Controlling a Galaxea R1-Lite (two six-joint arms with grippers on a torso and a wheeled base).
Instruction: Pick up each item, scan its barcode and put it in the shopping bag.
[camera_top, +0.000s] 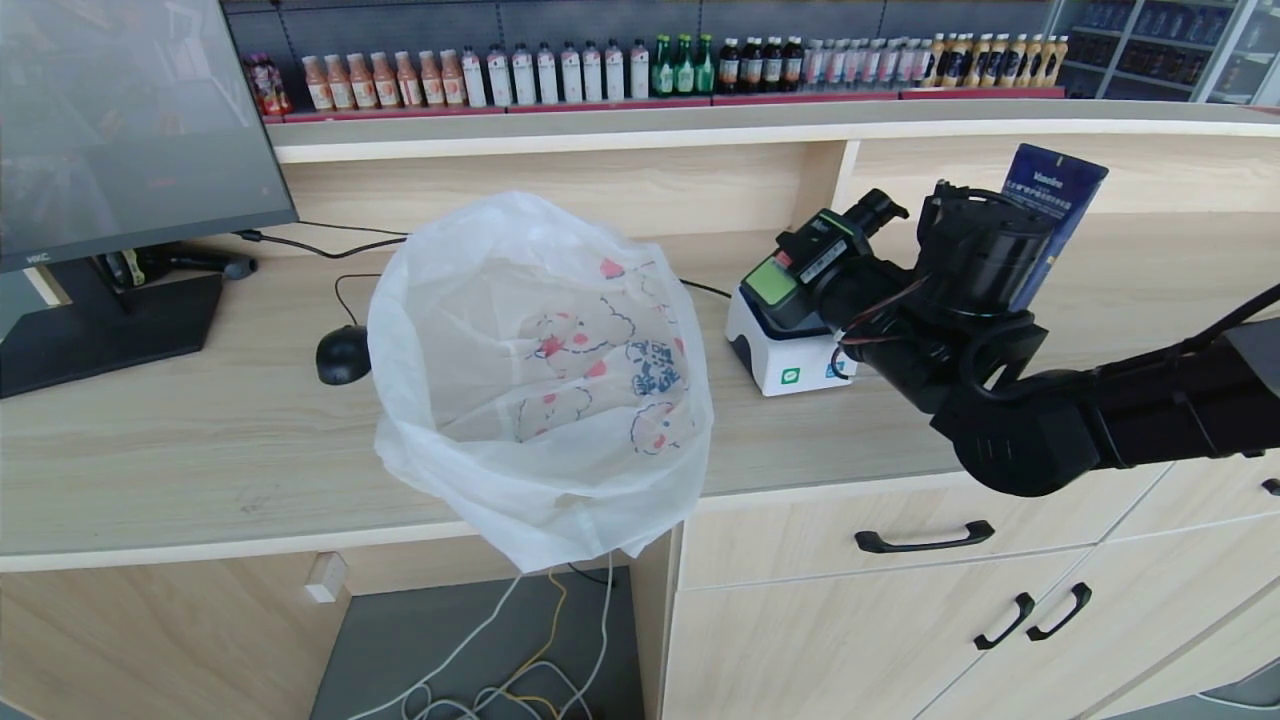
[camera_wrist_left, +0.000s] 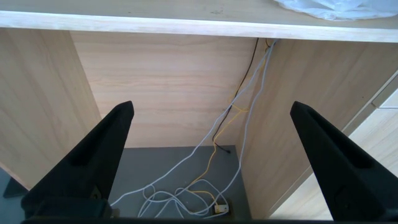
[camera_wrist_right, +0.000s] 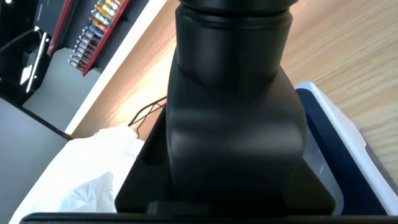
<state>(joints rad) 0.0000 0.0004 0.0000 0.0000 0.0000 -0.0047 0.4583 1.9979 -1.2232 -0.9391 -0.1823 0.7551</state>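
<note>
Black bottle (camera_top: 1055, 190) is held near the scanner (camera_top: 790, 335), not yet bagged.
It is pinched by the right gripper (camera_top: 1005, 250); the left gripper (camera_wrist_left: 212, 112) is spread wide.

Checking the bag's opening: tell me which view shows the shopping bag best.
The head view: the whole shopping bag stands open on the counter. The left wrist view catches a sliver over the counter's edge; the right wrist view, a crumpled white part.
</note>
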